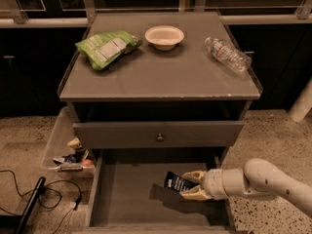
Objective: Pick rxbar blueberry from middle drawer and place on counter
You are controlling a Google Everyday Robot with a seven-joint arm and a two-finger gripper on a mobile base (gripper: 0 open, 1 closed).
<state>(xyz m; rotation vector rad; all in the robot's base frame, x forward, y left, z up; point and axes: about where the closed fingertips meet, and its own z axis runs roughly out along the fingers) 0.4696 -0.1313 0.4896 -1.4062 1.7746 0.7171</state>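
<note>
Reaching in over the right half of the open drawer [126,191]: gripper [189,185], clenched on the snack bar [175,182]. Pinched by its right end between both fingers, dark wrapper jutting left toward the drawer's middle.

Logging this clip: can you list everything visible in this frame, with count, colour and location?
counter: 1, grey, cabinet top
snack bag: 1, green, counter's left rear
bowl: 1, white, counter's rear middle
water bottle: 1, clear, lying on the counter's right side
drawer front: 1, grey with a round metal knob, shut, below the counter
middle drawer: 1, grey, pulled open at the bottom
rxbar blueberry: 1, dark wrapper with white lettering, over the drawer's right part
bin: 1, clear, left of the cabinet, holding mixed small items
cable: 1, black, on the floor at lower left
arm: 1, off-white, reaching in from the right
hand: 1, tan fingers, inside the drawer, closed on the bar's end
</note>
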